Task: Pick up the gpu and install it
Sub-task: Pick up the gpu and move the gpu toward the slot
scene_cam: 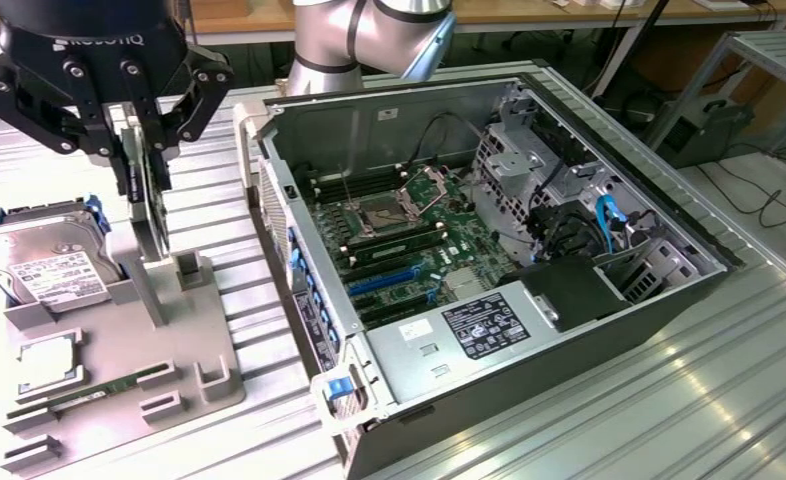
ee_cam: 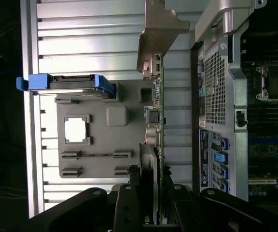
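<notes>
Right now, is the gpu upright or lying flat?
Upright: the gpu stands on edge at the grey holder, its top edge clamped in the gripper.

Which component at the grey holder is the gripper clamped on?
The gpu, the thin card on edge in the gripper; hard drive and memory stick lie untouched.

Ribbed metal tabletop (scene_cam: 713,390) — wooden desk (scene_cam: 540,12) behind
</notes>
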Robot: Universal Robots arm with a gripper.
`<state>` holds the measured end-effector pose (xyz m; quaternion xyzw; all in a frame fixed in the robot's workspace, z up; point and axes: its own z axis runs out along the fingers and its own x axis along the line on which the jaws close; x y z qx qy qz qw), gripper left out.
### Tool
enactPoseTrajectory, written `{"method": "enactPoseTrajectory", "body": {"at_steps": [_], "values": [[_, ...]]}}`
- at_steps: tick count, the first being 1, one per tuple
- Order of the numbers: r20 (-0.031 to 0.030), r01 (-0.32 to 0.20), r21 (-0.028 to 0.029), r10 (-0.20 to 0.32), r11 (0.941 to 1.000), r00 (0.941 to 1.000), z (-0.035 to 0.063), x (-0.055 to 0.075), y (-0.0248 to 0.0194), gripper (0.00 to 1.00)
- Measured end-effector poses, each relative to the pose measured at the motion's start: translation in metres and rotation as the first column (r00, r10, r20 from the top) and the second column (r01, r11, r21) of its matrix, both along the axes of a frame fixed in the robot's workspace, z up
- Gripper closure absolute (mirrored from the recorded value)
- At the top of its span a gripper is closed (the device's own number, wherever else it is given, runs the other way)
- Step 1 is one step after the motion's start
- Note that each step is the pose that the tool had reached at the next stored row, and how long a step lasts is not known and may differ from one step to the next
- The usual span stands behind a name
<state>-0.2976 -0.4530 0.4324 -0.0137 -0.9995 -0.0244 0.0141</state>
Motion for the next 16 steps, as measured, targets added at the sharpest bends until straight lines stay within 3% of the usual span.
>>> {"method": "enactPoseTrajectory", "body": {"at_steps": [16], "values": [[-0.0006, 0.000, 0.0000, 0.000, 1.0000, 1.0000, 0.0204, 0.000, 0.0000, 0.73]]}}
